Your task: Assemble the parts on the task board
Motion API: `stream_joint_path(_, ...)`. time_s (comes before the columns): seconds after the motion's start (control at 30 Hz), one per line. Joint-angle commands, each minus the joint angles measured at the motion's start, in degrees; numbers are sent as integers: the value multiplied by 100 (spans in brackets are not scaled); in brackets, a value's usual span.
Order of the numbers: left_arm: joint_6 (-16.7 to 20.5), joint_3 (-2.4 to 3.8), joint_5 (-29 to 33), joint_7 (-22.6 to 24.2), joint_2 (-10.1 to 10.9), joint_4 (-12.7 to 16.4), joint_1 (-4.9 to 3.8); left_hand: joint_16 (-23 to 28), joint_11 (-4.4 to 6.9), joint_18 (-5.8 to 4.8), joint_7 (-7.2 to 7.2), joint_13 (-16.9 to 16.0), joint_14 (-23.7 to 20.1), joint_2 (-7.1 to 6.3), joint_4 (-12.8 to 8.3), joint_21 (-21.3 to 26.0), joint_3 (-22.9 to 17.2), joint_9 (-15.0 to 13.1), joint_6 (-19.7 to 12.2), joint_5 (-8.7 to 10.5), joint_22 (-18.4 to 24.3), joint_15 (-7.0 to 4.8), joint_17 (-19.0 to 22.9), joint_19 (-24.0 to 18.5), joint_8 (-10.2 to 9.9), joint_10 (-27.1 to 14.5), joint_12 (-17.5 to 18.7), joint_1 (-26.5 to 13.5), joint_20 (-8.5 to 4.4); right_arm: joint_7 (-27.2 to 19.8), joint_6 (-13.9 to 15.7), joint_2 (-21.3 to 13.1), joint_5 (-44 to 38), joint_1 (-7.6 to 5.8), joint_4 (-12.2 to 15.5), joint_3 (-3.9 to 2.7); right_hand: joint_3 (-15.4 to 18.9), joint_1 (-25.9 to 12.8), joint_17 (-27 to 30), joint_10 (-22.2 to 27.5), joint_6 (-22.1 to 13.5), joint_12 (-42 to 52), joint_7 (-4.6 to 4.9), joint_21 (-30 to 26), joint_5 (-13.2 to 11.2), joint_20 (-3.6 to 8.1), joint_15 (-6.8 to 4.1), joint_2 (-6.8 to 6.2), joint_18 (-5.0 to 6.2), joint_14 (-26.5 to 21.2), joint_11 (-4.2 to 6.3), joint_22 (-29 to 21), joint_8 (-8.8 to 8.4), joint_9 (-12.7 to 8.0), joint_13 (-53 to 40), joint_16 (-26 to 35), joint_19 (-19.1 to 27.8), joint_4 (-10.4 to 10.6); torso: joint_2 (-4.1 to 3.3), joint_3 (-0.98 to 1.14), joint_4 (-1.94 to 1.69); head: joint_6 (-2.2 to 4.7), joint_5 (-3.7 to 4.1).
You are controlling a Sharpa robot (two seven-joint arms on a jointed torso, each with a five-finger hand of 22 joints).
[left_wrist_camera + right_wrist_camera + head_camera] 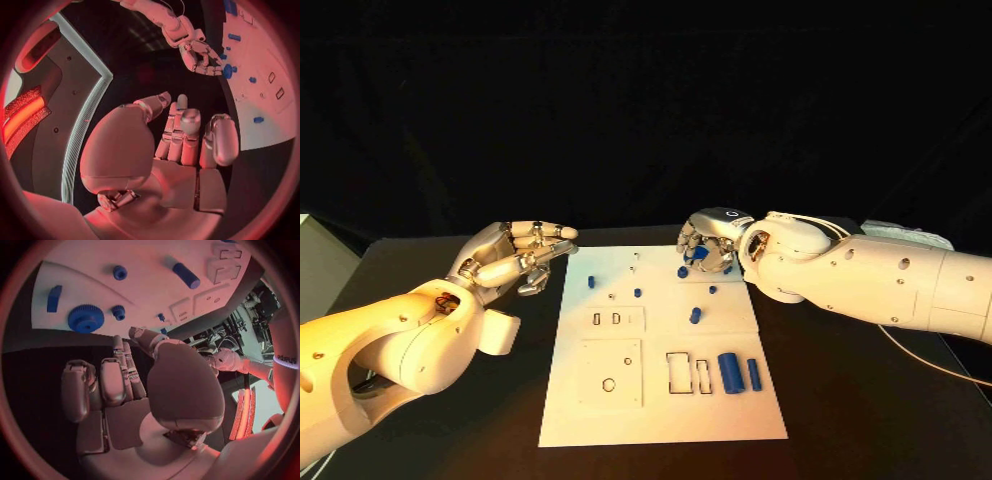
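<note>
In the head view, the white task board (661,400) is being shown flat on the black surface (877,420), between two hands. The right hand (707,243) is being held over the board's far edge, right by a blue gear (684,271). Whether anything is being pinched can't be told from here. The left hand (519,255) is being kept just off the board's left side, fingers loosely curled, nothing gripped. Around eight blue parts are being counted: two cylinders (731,372) lying near the right edge, the rest small pegs further up.

In the left wrist view, the left hand (187,137) is being seen with nothing in it, fingers apart. Across the way, the right hand (201,57) is being shown touching or nearly touching the gear (227,71).

In the right wrist view, the right hand (119,385) is looking empty, with the gear (85,318) apart from the fingertips, just beyond them. At least seven blue pieces are being counted here.

The risk, probably: the small pegs nearby are being crowded, so one could get knocked over if the gear is being reached for carelessly, or the gear could be slid off the board's edge.
</note>
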State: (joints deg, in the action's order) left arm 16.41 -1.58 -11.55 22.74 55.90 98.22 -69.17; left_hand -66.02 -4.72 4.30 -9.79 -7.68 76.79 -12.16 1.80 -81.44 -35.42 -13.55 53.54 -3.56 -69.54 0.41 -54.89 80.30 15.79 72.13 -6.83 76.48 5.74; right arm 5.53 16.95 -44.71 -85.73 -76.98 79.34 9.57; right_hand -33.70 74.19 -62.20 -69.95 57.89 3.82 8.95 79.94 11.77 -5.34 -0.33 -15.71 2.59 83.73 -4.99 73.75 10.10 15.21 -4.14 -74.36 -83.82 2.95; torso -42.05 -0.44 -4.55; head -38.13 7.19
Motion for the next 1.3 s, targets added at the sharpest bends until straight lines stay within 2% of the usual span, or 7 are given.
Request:
stream_joint_path(0.03,-387,6,-401,-155,2,35,-12,1,-4,-25,55,-13,18,-13,-24,-19,13,-10,-10,30,-19,-6,-8,34,10,-18,-9,-51,-6,195,-220,19,-311,10,-7,-2,38,-20,-16,52,-39,-36,-6,-31,-2,-30,30,-72,82,206,0,-41,-22,13,9,-37,-2,20,-55,-8,-29,5,-1)
stream_joint_path(0.23,-391,8,-401,-130,17,60,-14,415,-44,-6,49,-41,-347,-39,-29,61,14,-37,-76,30,113,41,378,-41,-16,-210,63,-98,29,306,-264,54,-450,23,-28,-1,123,-63,-23,132,-62,-36,-14,-63,-21,-35,35,-85,92,198,-4,-86,-35,28,12,-76,7,32,-102,-17,-62,13,43)
stream_joint_path(0.37,-378,9,-389,-121,26,73,-16,389,-47,-37,46,-50,-357,-40,-33,0,11,-42,-84,29,-41,47,319,23,-19,-213,61,-99,37,352,-282,77,-519,37,-42,0,164,-73,-18,169,-77,-35,-19,-78,-32,-37,36,-83,96,192,-5,-106,-44,33,13,-88,11,33,-140,-8,-73,37,60)
stream_joint_path(0.57,-367,10,-381,-123,33,86,-19,232,-34,-98,49,-90,-276,-28,-56,-141,7,-62,-63,30,-365,42,107,165,-6,-153,13,-83,42,395,-319,116,-582,70,-54,1,186,-79,-13,184,-76,-33,-19,-90,-40,-38,37,-79,99,188,-6,-122,-44,37,12,-92,15,37,-194,3,-83,45,37)
stream_joint_path(0.93,-324,10,-359,-105,50,86,-21,298,-39,-83,45,-95,-327,-35,-60,-109,10,-65,-66,31,-288,44,193,125,-7,-166,15,-87,43,470,-385,139,-708,95,-89,2,243,-84,-5,233,-74,-33,-18,-112,-58,-41,40,-68,105,180,-11,-150,-46,48,11,-107,22,44,-279,13,-92,92,52)
stream_joint_path(1.23,-304,10,-316,-114,53,74,-22,305,-43,-84,42,-100,-342,-28,-59,-110,8,-67,-72,31,-291,48,196,121,-10,-178,16,-90,46,497,-293,136,-757,108,-67,2,96,70,-18,-8,132,38,-39,-90,-40,-13,5,101,95,168,38,-95,64,141,-64,-183,-12,44,-312,14,-97,110,80)
stream_joint_path(1.3,-302,10,-304,-119,55,70,-22,305,-43,-84,42,-100,-342,-28,-59,-110,8,-67,-72,31,-291,48,196,121,-10,-178,16,-90,46,492,-200,132,-764,112,-59,2,-25,185,-60,-236,325,105,-100,-40,-58,23,-46,194,80,174,106,-11,178,223,-130,-233,-47,-7,-329,15,-102,127,85)
